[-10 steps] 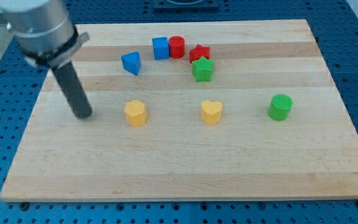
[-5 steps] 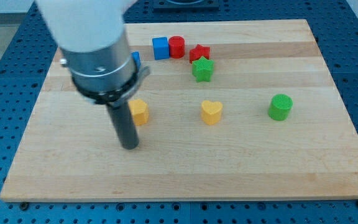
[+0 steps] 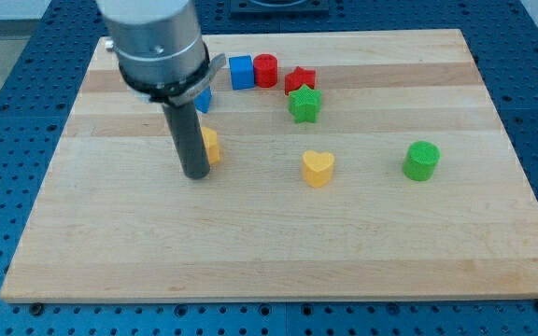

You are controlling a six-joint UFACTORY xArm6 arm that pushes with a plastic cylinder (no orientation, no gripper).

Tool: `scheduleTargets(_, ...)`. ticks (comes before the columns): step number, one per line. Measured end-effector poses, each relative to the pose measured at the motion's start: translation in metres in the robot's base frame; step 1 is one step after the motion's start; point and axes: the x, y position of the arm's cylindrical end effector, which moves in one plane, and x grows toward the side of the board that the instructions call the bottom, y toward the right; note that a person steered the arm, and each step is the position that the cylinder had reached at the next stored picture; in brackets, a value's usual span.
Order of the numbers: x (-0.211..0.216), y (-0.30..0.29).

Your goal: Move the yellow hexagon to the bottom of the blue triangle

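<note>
The yellow hexagon (image 3: 211,146) lies left of the board's middle, mostly hidden behind the rod. My tip (image 3: 195,174) touches the board at the hexagon's lower left, right against it. The blue triangle (image 3: 204,98) sits just above the hexagon toward the view's top, largely hidden by the arm's grey body.
A blue cube (image 3: 241,72) and a red cylinder (image 3: 265,70) stand side by side near the top. A red star (image 3: 299,80) and a green star (image 3: 304,104) lie to their right. A yellow heart (image 3: 318,168) sits mid-board and a green cylinder (image 3: 421,161) at the right.
My tip swept right and down past the hexagon, then came back up against its lower left. The hexagon has shifted up toward the blue triangle.
</note>
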Motion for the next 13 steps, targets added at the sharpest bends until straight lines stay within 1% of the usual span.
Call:
scheduleTargets(1, -0.032, -0.025)
scheduleTargets(2, -0.029, -0.025)
scheduleTargets(3, -0.021, 0.013)
scheduleTargets(4, -0.03, 0.02)
scheduleTargets(5, -0.037, -0.013)
scheduleTargets(6, -0.038, -0.028)
scheduleTargets(7, -0.028, -0.014)
scheduleTargets(8, -0.026, 0.016)
scheduleTargets(11, -0.048, -0.039)
scheduleTargets(12, -0.024, -0.013)
scheduleTargets(13, -0.022, 0.039)
